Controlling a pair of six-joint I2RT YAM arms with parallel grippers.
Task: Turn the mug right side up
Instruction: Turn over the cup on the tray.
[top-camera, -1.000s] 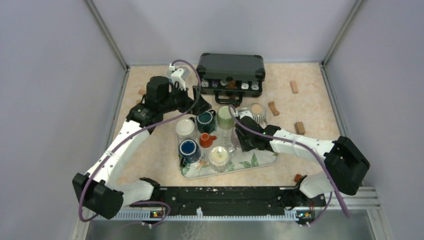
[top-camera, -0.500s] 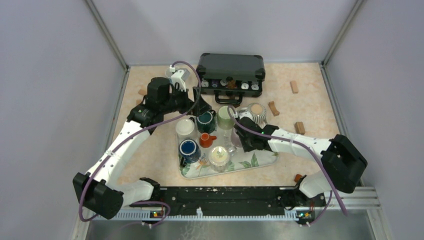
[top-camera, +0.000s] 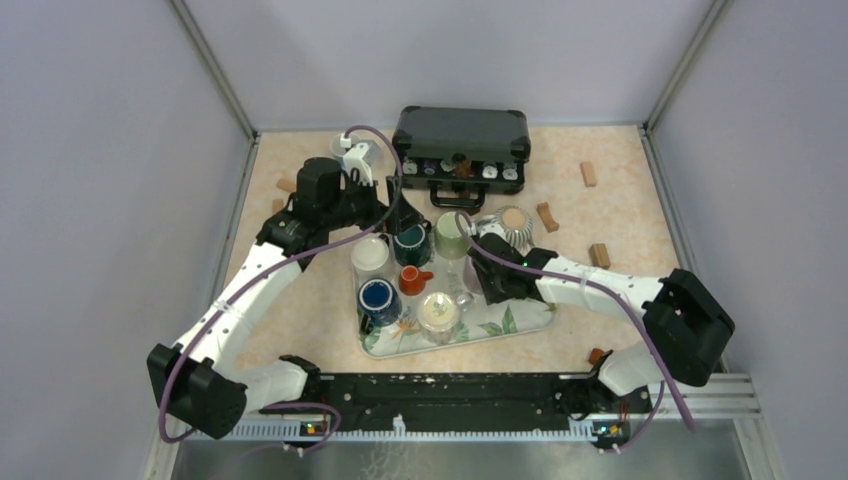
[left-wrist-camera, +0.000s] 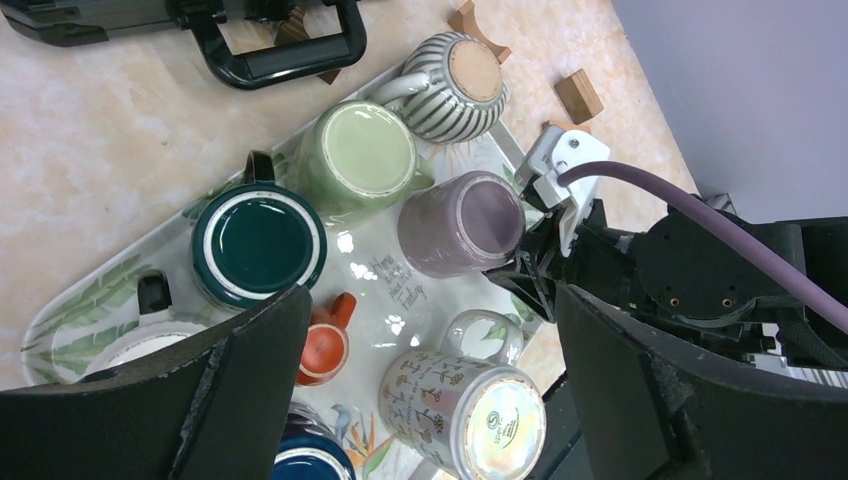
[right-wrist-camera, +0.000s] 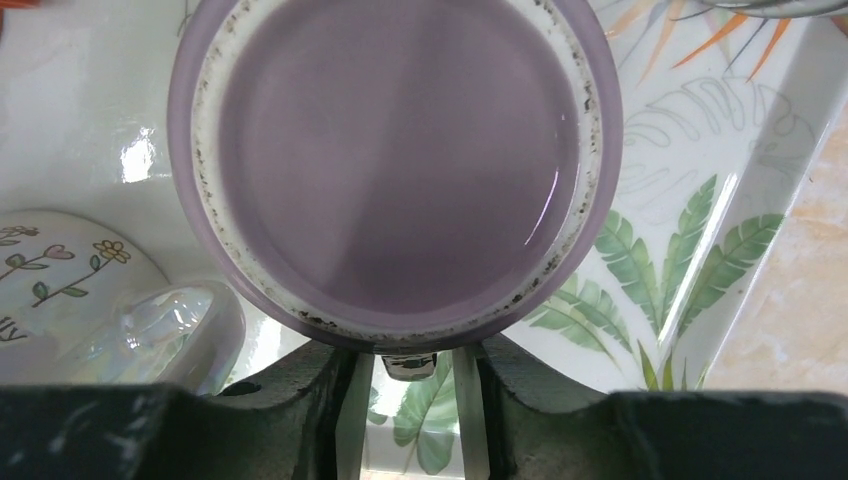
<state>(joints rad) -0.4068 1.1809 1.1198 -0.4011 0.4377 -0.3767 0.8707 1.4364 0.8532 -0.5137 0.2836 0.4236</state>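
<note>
A purple mug (left-wrist-camera: 460, 222) stands upside down on the leaf-print tray (left-wrist-camera: 390, 290), its flat base (right-wrist-camera: 400, 160) filling the right wrist view. My right gripper (right-wrist-camera: 412, 400) sits low at the mug's right side (top-camera: 492, 277). Its fingers (right-wrist-camera: 355, 410) stand a little apart on either side of the mug's handle (right-wrist-camera: 410, 365), with thin gaps showing, so it is open. My left gripper (left-wrist-camera: 430, 300) hangs wide open above the back left of the tray (top-camera: 400, 215) and holds nothing.
Also on the tray: upside-down light green (left-wrist-camera: 360, 160), striped (left-wrist-camera: 450, 85) and floral (left-wrist-camera: 470, 410) mugs, an upside-down dark green mug (left-wrist-camera: 258, 235), a small orange cup (left-wrist-camera: 322, 350), and blue (top-camera: 377, 297) and white (top-camera: 370, 253) mugs. A black case (top-camera: 462, 140) and wooden blocks (top-camera: 588, 174) lie behind.
The right arm has edged slightly left toward the purple mug. The left arm has barely moved. No mug has moved.
</note>
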